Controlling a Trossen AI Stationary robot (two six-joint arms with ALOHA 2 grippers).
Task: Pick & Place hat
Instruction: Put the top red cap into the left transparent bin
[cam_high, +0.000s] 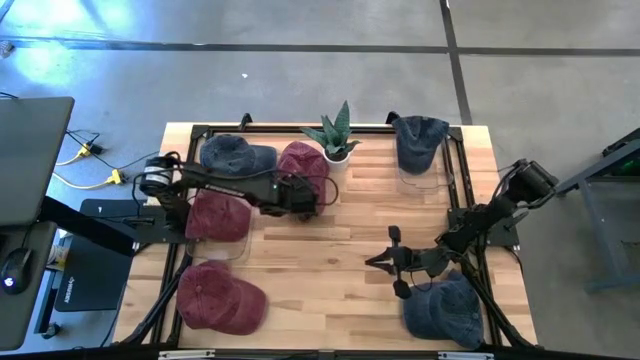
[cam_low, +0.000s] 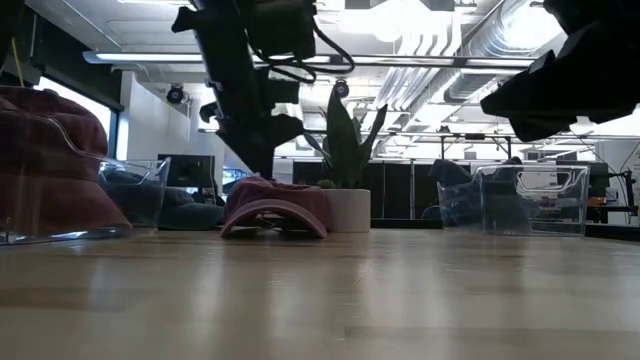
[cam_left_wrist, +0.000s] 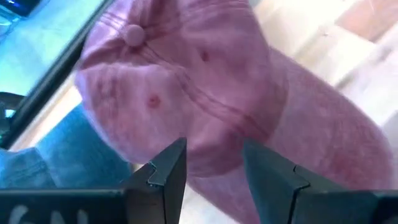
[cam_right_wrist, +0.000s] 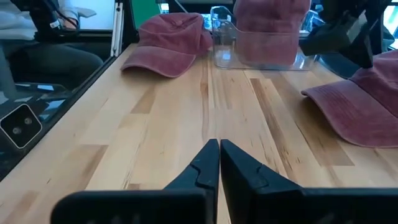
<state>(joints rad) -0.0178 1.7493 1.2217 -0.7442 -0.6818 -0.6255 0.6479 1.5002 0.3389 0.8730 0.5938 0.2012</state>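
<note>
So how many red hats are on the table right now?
3. One red hat lies under the left gripper beside the plant, one sits on a clear stand at the left edge, one lies at the near-left corner.

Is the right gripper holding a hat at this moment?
No, the right gripper is shut with nothing between its fingers, above bare table.

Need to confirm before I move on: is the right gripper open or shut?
Shut and empty. The right gripper shows its fingertips pressed together over bare table, with nothing between them.
</note>
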